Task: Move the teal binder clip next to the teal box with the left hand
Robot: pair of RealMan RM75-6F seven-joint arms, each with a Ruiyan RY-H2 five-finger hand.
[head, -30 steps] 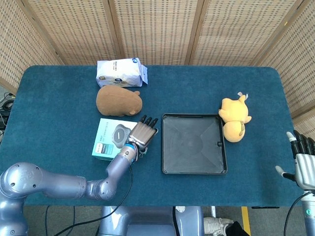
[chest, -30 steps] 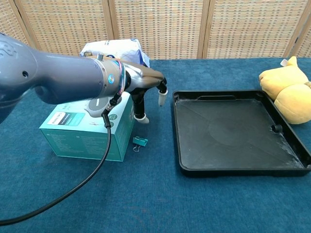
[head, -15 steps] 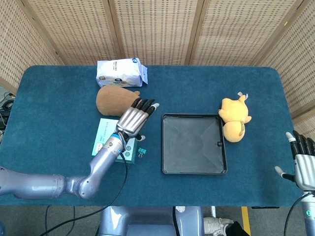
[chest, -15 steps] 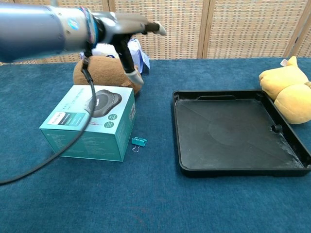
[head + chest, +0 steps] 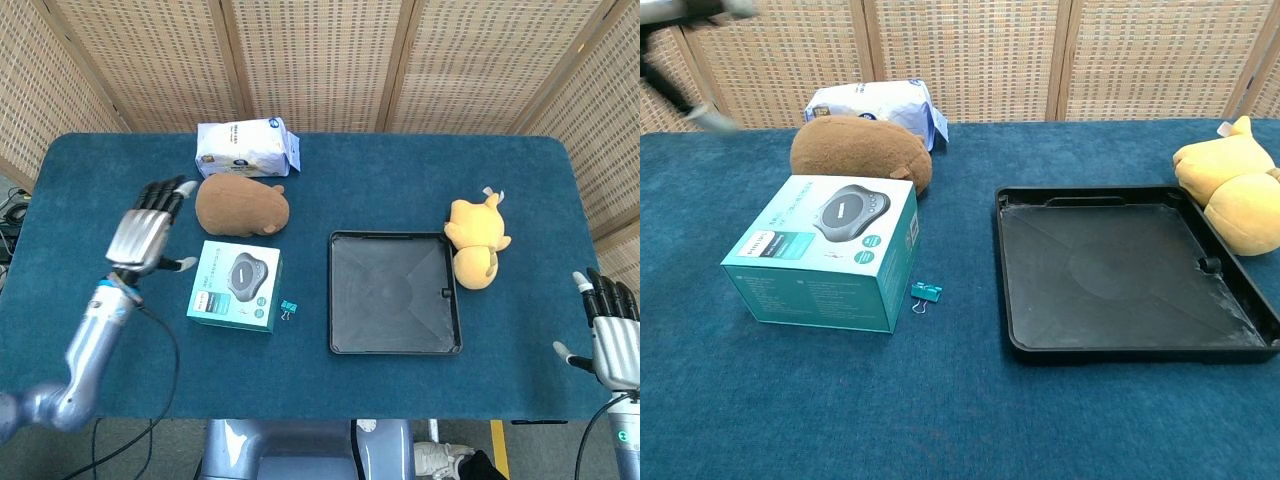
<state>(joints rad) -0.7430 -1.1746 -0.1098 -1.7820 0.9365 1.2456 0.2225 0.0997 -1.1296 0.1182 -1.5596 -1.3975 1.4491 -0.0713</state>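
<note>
Right hand [image 5: 612,338]: lower right corner of the head view, off the table edge, fingers spread, holding nothing.

Left hand [image 5: 146,233]: left of the head view, raised over the cloth, metallic grey, dark fingers fanned apart, nothing in it. Chest view catches only a blurred sliver of it at the upper left corner.

Table [image 5: 420,165]: covered in dark teal napped cloth, corners rounded.

Teal binder clip [image 5: 928,292]: small, lying on the cloth just beside the lower right corner of the teal box [image 5: 830,255], wire handles toward the camera. Whether clip and box touch cannot be told. In the head view it sits left of centre, between box and tray.

Teal box: rectangular printed carton, a grey rounded device pictured on its top face.

Black tray [image 5: 1240,310]: centre right, shallow square with a raised rim, smooth plastic, faint round mark on the floor.

Brown plush [image 5: 855,148]: rounded, fuzzy, just behind the box.

Yellow plush [image 5: 476,240]: soft, right of the tray.

White bag [image 5: 245,146]: crinkled pouch with blue print, farthest back, behind the brown plush.
</note>
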